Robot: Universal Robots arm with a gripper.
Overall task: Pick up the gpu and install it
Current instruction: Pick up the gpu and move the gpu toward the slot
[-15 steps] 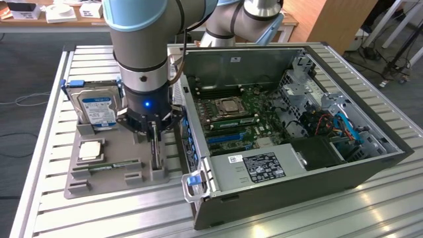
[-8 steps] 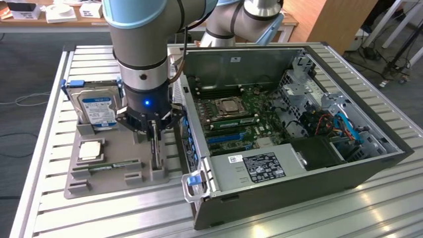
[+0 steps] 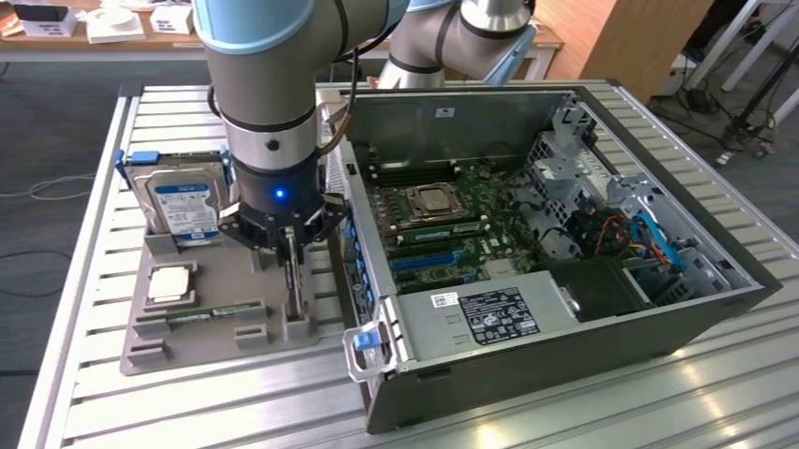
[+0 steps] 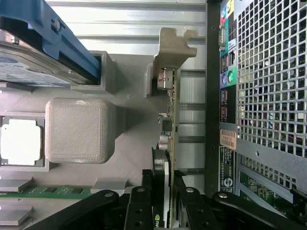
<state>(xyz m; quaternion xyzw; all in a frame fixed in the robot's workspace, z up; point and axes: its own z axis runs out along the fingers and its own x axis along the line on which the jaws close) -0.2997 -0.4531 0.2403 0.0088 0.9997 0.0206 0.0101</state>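
The gpu (image 4: 171,112) stands on its long edge in a slot of the grey holder tray (image 4: 129,158), with its silver end bracket (image 4: 175,44) at the far end. My gripper (image 4: 164,203) straddles the card, and its black fingers (image 4: 140,203) press on both faces near the fan. In the exterior view the gripper (image 3: 290,245) hangs straight down over the gpu (image 3: 295,292), which still sits in the tray (image 3: 212,341) just beside the open computer case (image 3: 562,234).
On the tray stand a hard drive (image 3: 182,201) with a blue label, a CPU (image 3: 168,283) and a green RAM stick (image 3: 200,315). The case wall (image 4: 213,96) runs close alongside the gpu. Blue slots (image 3: 431,262) show on the motherboard.
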